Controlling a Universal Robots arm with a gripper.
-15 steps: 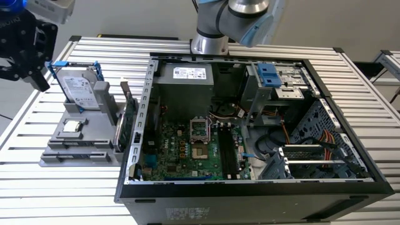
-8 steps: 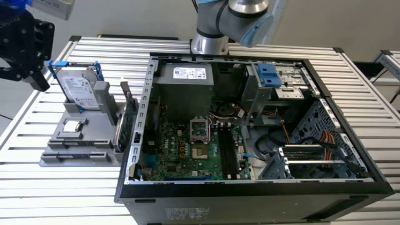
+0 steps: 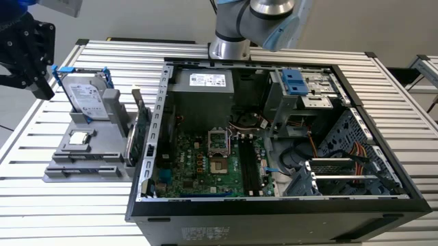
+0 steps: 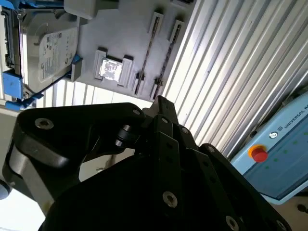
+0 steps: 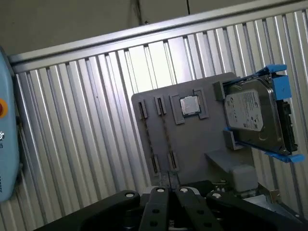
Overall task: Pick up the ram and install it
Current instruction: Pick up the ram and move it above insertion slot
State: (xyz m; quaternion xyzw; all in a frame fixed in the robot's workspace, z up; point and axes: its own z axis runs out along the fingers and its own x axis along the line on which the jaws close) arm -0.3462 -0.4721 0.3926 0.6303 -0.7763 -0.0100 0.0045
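My claw hangs pinched together on nothing above the bench, with the ram edge-up in the gray holder near the chip, so I'd reckon spread wide, square up along the stick, and drop straight.

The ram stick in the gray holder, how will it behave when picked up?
Probably stiff and light: the ram is a thin flat board standing on edge in slots of the gray holder. Likely fragile, and apt to tilt if gripped off-centre, being so narrow.
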